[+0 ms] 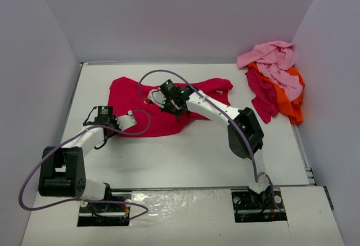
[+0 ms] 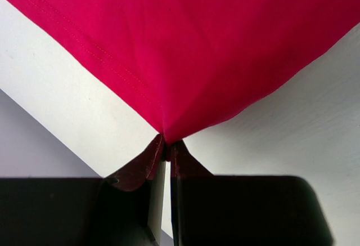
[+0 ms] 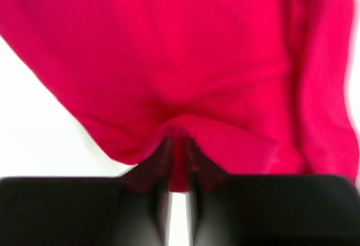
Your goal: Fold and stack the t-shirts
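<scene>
A crimson-red t-shirt (image 1: pixel 152 108) lies spread on the white table (image 1: pixel 185 156), left of centre. My left gripper (image 1: pixel 133 115) is shut on a corner of its near hem; in the left wrist view the red cloth (image 2: pixel 185 43) runs to a point pinched between the fingertips (image 2: pixel 167 144). My right gripper (image 1: pixel 163 101) is shut on a fold in the shirt's middle, and red cloth (image 3: pixel 169 60) bunches between its fingers (image 3: pixel 179 147). A heap of pink (image 1: pixel 273 60), orange (image 1: pixel 289 102) and dark magenta (image 1: pixel 261 91) t-shirts sits at the back right corner.
Pale walls (image 1: pixel 185 15) close the table on three sides. A purple cable (image 1: pixel 169 77) loops over the red shirt from the right arm (image 1: pixel 244 130). The left arm's base (image 1: pixel 62 173) stands at the near left.
</scene>
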Tool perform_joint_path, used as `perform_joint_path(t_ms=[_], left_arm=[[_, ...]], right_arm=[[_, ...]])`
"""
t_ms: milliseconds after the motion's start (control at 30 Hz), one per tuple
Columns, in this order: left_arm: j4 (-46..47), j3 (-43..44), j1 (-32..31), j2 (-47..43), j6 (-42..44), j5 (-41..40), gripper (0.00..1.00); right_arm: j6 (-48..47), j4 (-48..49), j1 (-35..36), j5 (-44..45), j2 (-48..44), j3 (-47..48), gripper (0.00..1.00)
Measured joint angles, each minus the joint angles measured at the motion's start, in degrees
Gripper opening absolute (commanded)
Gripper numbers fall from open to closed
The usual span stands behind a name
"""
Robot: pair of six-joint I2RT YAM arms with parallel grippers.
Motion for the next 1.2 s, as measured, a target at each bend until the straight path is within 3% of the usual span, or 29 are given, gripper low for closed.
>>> perform_joint_path(t_ms=[33, 233, 300, 667, 1200], left_arm=[[0.0, 0.0, 0.0, 0.0, 0.0, 0.0, 0.00], [0.0, 0.0, 0.0, 0.4, 0.0, -0.2, 0.00], [0.2, 0.0, 0.0, 1.0, 0.0, -0.5, 0.00], [1.1, 0.0, 0.0, 4.1, 0.0, -0.9, 0.00], [2.1, 0.0, 0.0, 4.3, 0.0, -1.6, 0.00]], right_arm=[[-0.2, 0.0, 0.8, -0.2, 1.2, 0.3, 0.36], [-1.5, -0.6, 2.3, 1.5, 6.0, 0.0, 0.51], [-1.7, -0.6, 1.4, 2.7, 6.0, -0.2, 0.64], [-4.5, 0.2, -12.3, 6.7, 3.5, -0.2, 0.59], [-3.7, 0.3, -9.1, 2.1, 3.5, -0.7, 0.56]])
